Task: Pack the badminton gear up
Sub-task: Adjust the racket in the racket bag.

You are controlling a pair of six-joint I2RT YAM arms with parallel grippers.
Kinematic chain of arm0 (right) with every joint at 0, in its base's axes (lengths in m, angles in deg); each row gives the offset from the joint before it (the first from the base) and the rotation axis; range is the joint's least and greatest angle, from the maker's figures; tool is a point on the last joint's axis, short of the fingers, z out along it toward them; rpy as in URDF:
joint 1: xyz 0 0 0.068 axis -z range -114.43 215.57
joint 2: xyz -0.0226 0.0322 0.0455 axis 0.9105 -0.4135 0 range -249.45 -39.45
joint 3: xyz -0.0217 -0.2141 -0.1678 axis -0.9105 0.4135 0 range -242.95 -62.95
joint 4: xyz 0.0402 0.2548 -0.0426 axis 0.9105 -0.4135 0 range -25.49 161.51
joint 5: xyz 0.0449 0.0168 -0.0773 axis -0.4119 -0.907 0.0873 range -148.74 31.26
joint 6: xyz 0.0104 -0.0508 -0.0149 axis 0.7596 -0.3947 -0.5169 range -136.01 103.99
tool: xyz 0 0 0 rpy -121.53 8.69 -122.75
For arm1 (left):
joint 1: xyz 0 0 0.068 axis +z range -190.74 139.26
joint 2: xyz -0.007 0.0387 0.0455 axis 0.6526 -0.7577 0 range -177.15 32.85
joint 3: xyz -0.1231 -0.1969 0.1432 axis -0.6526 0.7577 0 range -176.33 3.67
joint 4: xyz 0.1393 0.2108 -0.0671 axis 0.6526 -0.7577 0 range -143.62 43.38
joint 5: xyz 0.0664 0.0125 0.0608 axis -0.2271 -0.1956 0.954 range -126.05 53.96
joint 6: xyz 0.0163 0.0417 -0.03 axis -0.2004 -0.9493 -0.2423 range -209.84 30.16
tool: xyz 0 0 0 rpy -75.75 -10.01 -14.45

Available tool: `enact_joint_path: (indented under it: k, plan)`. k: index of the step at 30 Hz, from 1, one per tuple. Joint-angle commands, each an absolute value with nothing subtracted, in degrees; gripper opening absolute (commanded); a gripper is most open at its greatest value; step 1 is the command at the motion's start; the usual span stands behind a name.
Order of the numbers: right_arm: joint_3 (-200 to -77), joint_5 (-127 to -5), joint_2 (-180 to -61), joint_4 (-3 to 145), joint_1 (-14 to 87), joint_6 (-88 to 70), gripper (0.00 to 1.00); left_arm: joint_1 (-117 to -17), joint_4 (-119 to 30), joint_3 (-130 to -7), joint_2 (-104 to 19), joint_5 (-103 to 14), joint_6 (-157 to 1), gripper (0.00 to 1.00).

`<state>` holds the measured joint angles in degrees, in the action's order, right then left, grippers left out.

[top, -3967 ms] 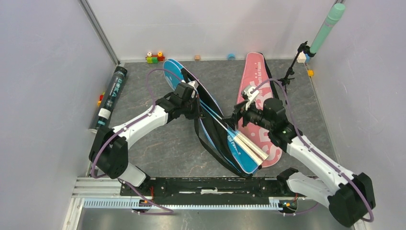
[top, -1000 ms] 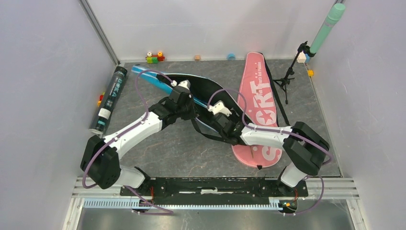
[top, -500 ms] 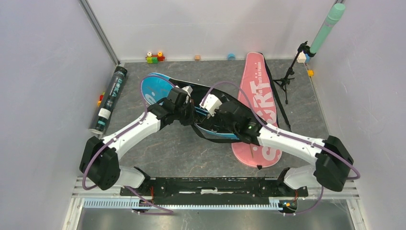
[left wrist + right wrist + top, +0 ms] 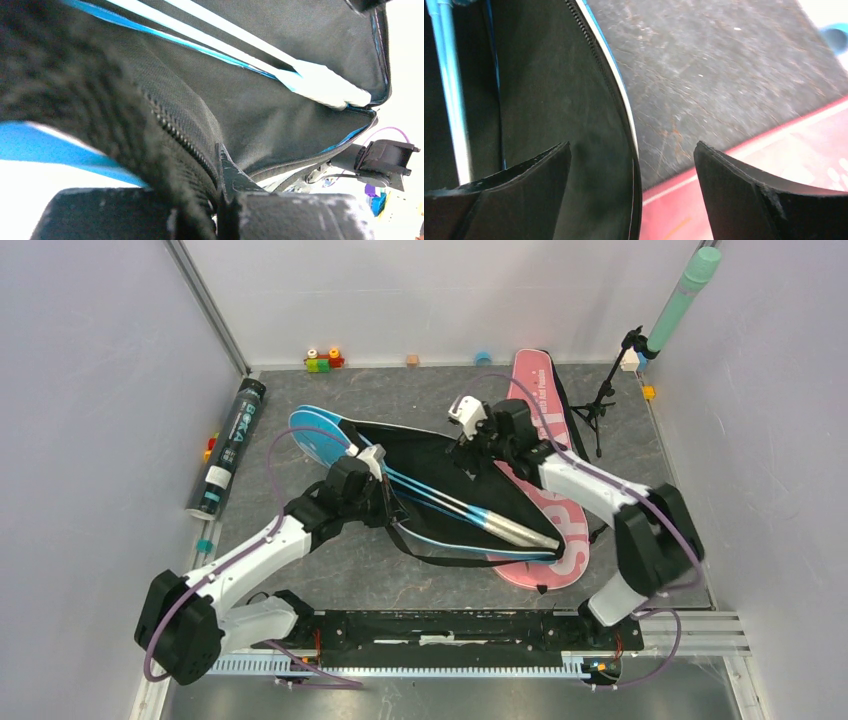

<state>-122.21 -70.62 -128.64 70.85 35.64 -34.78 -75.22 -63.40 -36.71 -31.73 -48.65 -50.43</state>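
The blue racket bag [image 4: 440, 465] lies open mid-table with its black lining up. Inside it are blue-shafted rackets [image 4: 440, 502] whose white handles [image 4: 522, 533] point right. My left gripper [image 4: 385, 502] is shut on the bag's near zipper edge [image 4: 175, 132]; the handles [image 4: 325, 87] show beyond it. My right gripper [image 4: 470, 445] hangs open over the bag's far edge [image 4: 621, 95], with that edge between its fingers [image 4: 541, 167]. The pink bag [image 4: 545, 425] lies to the right, partly under the blue one. A dark tube [image 4: 230, 445] rests along the left wall. No shuttlecocks show.
A small black tripod [image 4: 600, 405] stands at the back right beside a green pole [image 4: 682, 298]. Coloured toy blocks [image 4: 322, 360] line the back wall. The blue bag's black strap [image 4: 470, 562] loops over the floor near the front.
My right gripper has opened and swung from the bag's middle to its far edge. The left arm has drawn the near edge back, so the bag now lies spread with the racket handles showing.
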Motion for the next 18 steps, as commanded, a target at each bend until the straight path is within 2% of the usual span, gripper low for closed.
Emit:
enact_joint_path:
  k: [1, 3, 4, 5, 6, 7, 8, 10, 14, 15, 18]
  plan:
    - [-132.5, -82.9, -138.6, 64.9, 36.6, -41.1, 0.94, -75.4, -58.6, -34.1, -28.5, -49.6, -54.0, 0.02]
    - [-136.4, -88.8, -142.8, 61.3, 37.0, -42.9, 0.84, -75.4, -57.4, -33.1, -27.2, -49.0, -54.1, 0.02]
    - [-138.4, -91.2, -144.4, 59.8, 36.9, -43.7, 0.72, -75.4, -56.6, -32.8, -26.8, -48.5, -54.1, 0.02]
    - [-140.0, -94.1, -145.4, 58.1, 36.9, -44.6, 0.57, -75.4, -55.6, -32.5, -26.5, -48.4, -53.9, 0.02]
    - [-141.9, -95.5, -145.8, 57.2, 36.9, -44.8, 0.3, -75.4, -54.3, -32.6, -26.3, -48.8, -53.8, 0.02]
    - [-142.9, -96.0, -145.5, 56.6, 36.9, -45.0, 0.11, -75.5, -53.0, -32.9, -26.4, -49.7, -53.6, 0.02]
    - [-144.2, -96.3, -145.0, 55.2, 36.9, -45.9, 0.01, -75.5, -50.5, -33.0, -26.4, -51.6, -53.4, 0.02]
    - [-147.6, -94.3, -143.7, 50.6, 36.9, -48.9, 0.0, -76.8, -46.1, -33.7, -26.1, -54.0, -54.2, 0.02]
    - [-156.1, -90.6, -143.4, 36.5, 37.3, -59.3, 0.0, -83.8, -42.9, -37.6, -27.5, -49.8, -58.7, 0.03]
    - [-157.7, -91.5, -143.5, 31.4, 37.7, -66.0, 0.0, -84.9, -43.0, -39.1, -28.8, -49.4, -59.5, 0.06]
    - [-157.1, -93.0, -142.8, 17.7, 39.2, -86.4, 0.04, -87.0, -43.4, -43.9, -33.9, -52.2, -61.0, 0.26]
